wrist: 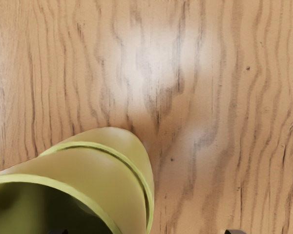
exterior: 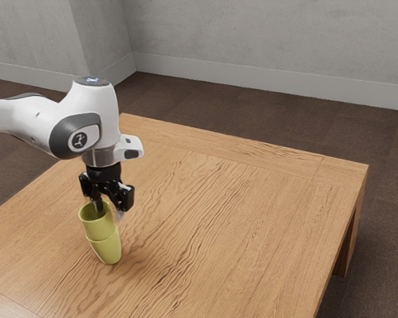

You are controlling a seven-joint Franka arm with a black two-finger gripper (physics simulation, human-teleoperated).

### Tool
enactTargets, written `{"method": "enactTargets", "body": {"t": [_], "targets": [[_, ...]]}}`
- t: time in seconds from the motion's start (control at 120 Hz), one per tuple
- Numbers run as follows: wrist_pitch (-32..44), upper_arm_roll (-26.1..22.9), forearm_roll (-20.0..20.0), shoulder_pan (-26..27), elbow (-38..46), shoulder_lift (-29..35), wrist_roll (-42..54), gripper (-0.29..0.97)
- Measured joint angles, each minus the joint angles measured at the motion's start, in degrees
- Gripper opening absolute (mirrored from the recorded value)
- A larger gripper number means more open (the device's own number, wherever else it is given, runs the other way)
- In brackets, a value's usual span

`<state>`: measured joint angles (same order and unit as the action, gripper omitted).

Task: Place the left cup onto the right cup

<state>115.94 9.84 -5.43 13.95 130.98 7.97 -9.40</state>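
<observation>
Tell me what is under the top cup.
The top cup is nested in a second green cup, which rests on the table. The lower cup's inside is covered, so anything in it cannot be seen.

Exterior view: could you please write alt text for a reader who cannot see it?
Two green cups are stacked on a wooden table, the upper cup nested in the lower cup and the stack standing upright. The white arm's gripper is at the upper cup's rim.

Wooden table [exterior: 252, 218]; grey walls [exterior: 252, 33]; dark floor [exterior: 285, 112]
</observation>
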Motion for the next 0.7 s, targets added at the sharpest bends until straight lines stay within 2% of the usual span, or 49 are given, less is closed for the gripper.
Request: {"method": "enactTargets", "body": {"t": [0.142,0.333,0.5,0.7], "targets": [[-0.2,0.0,0.0,-0.1,-0.4,0.0,0.1,0.55],[-1.7,0.0,0.1,-0.8,-4.1,0.1,0.2,0.63],[-6.8,0.0,0.2,-1.5,-12.5,-0.2,0.3,0.66],[-15.3,-0.1,0.9,-3.5,-24.4,-3.8,0.5,0.67]]}}
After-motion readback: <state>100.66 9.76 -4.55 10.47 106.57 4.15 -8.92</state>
